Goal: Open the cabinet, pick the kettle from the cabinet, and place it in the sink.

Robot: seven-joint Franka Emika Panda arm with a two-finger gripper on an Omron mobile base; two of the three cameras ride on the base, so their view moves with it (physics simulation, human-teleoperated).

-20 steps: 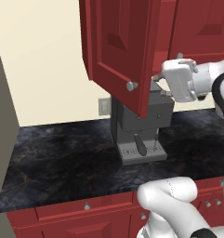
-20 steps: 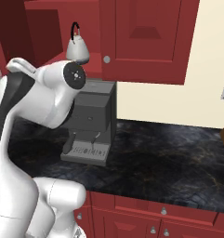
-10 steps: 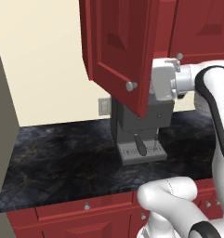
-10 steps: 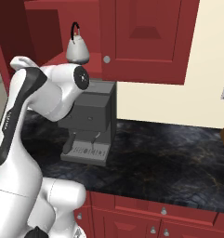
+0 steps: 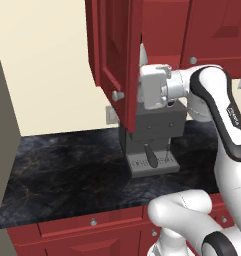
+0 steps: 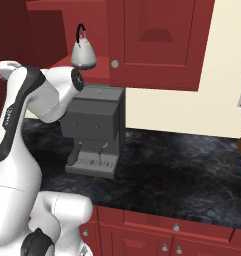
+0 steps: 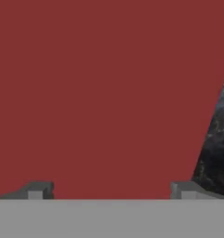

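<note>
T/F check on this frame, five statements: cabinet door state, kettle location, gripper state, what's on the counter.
1. The cabinet door stands swung open. True.
2. The kettle lies in the sink. False: it stands upright on the cabinet shelf, above the coffee machine.
3. The gripper is shut on the kettle's handle. False: its fingers stand wide apart and hold nothing, facing a red door panel.
4. The coffee machine stands on the dark marbled counter. True.
5. The kettle's handle is red. False: it is black.

The kettle [image 6: 83, 51] sits in the cabinet [image 6: 157, 40], above the coffee machine [image 6: 94, 131] on the counter [image 6: 182, 170].
</note>
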